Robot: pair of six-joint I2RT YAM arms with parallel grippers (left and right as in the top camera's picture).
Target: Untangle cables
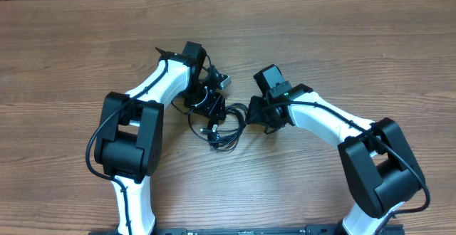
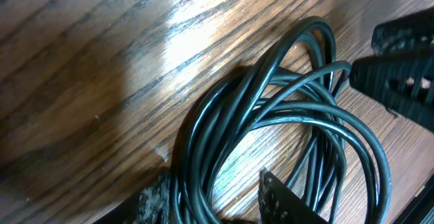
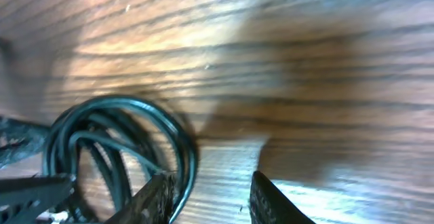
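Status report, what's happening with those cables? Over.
Left gripper straddling the cables, grip unclear. Right gripper open, empty, beside them. Cables tangled between both arms.

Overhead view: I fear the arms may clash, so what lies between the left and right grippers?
The looped cables lie on the table between the left gripper and the right gripper. The overhead view shows this, and nothing else sits there.

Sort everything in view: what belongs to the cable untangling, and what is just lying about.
Job:
cables, one tangled bundle
left claw, open astride the bundle
right claw, open beside it

Not the job:
wooden table
thicker cords on the arms
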